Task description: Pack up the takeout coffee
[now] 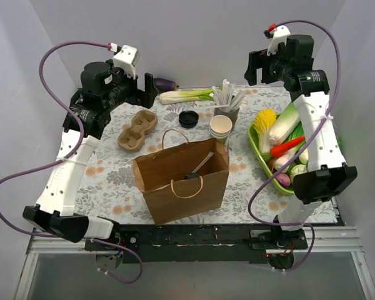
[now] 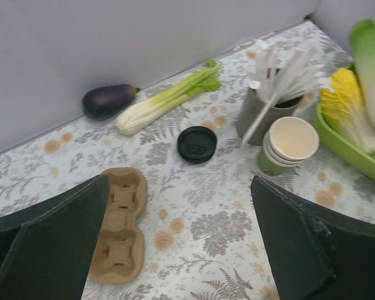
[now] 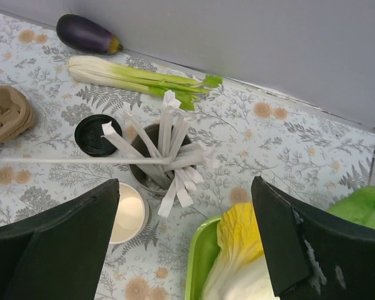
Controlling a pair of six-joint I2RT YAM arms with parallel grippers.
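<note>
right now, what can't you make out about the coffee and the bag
Top view: the walls of the paper bag hide its inside; only a dark shape and a pale straw show, too small to call the takeout coffee.
Both wrist views: the bag lies outside the frame.
Left wrist view: a finger of the left gripper covers the left edge of the cup carrier.

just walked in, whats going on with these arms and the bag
Two robot arms are on a packing job with the brown paper bag. The left gripper and the right gripper are both open and empty, up over the back of the table. Something dark and round sits inside the bag, probably the takeout coffee, but I can't be sure. The cup stack, loose black lid and cup carrier lie outside the bag.
</note>
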